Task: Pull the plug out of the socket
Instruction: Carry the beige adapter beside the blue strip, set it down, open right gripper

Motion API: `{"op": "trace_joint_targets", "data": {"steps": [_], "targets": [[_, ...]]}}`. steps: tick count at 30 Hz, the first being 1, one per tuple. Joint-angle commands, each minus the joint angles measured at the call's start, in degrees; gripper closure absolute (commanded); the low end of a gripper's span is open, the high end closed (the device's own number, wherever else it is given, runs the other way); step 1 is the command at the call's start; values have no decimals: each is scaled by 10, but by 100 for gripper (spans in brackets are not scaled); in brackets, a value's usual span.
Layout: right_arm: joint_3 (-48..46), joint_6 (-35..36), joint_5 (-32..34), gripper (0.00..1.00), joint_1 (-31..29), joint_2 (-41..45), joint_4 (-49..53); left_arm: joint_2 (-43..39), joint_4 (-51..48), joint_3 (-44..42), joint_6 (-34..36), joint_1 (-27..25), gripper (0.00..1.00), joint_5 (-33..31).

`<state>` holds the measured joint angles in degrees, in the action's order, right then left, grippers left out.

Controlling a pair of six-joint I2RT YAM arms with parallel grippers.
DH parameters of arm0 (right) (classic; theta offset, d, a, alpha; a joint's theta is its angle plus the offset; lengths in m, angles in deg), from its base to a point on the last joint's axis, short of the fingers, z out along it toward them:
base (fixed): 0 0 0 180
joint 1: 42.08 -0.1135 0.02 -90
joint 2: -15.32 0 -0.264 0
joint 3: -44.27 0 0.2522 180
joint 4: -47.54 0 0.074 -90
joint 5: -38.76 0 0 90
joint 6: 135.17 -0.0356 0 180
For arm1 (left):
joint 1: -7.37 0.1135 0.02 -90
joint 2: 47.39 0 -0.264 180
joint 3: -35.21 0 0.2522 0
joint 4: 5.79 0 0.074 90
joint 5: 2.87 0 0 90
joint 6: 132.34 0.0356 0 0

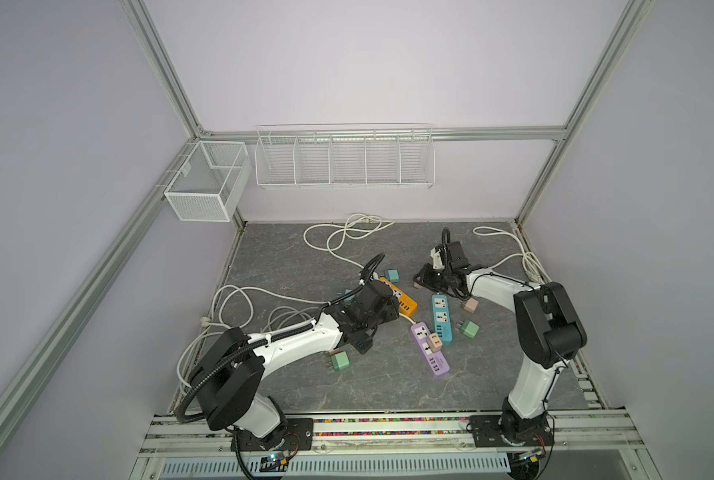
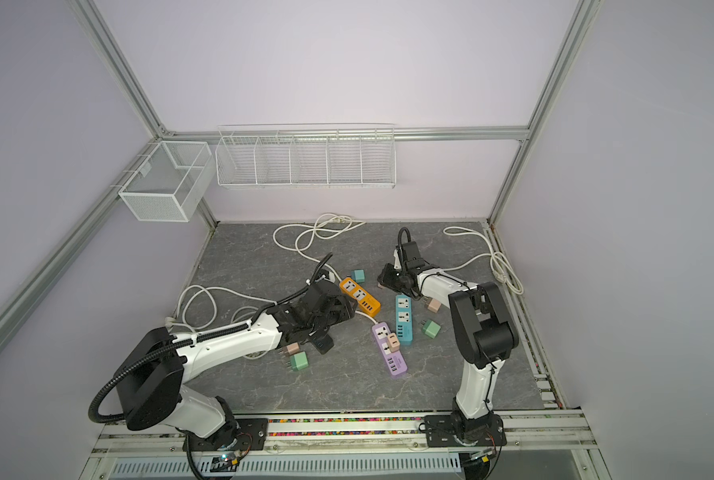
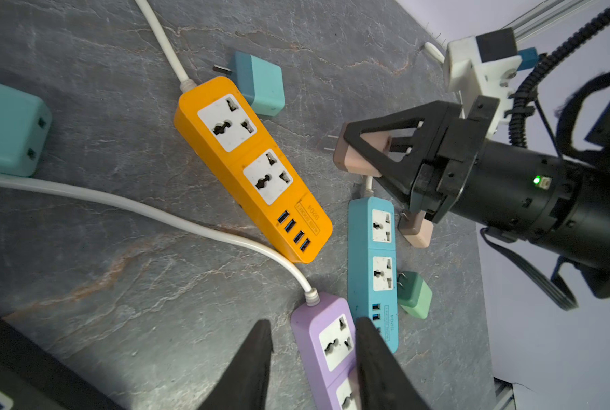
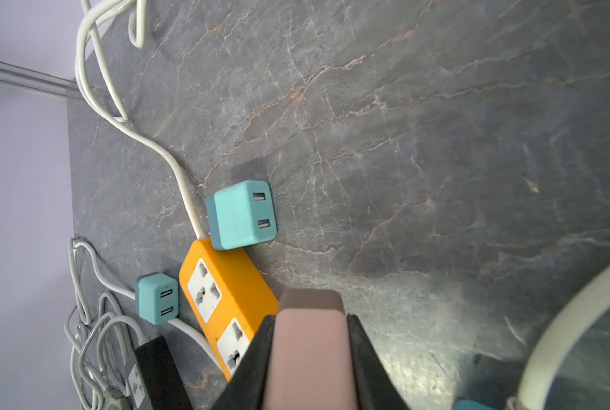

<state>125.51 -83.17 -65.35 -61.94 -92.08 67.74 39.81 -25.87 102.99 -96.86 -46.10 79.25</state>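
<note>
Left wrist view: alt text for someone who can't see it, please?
The right gripper clamps a pink plug, free of any socket, over a grey table. An orange strip, a blue strip and a purple strip of sockets lie on it; the left gripper stands open beside the purple strip.

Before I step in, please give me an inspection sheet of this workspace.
Surface: grey veined table top, nothing wrong seen.
Job's things: plugged pink plug sits in purple strip; orange strip and blue strip sockets free.
Clutter: teal plug, green plug, loose pink plug lying unplugged.
Grippers: left gripper open, empty; right gripper shut on held pink plug.
Cables: white cords loose on table.
Surroundings: wire rack and mesh basket on frame.
</note>
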Motion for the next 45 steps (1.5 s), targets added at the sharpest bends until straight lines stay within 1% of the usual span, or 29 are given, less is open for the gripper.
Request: {"op": "trace_joint_targets", "data": {"steps": [1, 8, 15, 24, 32, 36, 45], "targets": [[19, -11, -7, 74, 4, -22, -23, -6, 6, -8, 9, 6, 58, -2], [41, -7, -7, 72, 8, -57, -20, 0, 8, -13, 2, 13, 56, 6], [45, 2, -1, 69, 12, -73, -13, 7, 10, -13, 1, 17, 56, 15], [44, 10, 8, 56, 23, -72, 7, 15, 16, -13, 2, 21, 56, 27], [46, 27, 26, 38, 27, -43, 31, 12, 0, -5, 9, 23, 56, 36], [44, 38, 36, 31, 26, -20, 46, 11, -1, -5, 8, 23, 55, 37], [33, 65, 33, 26, 25, 46, 99, 16, 18, -12, -14, 23, 54, 71]]}}
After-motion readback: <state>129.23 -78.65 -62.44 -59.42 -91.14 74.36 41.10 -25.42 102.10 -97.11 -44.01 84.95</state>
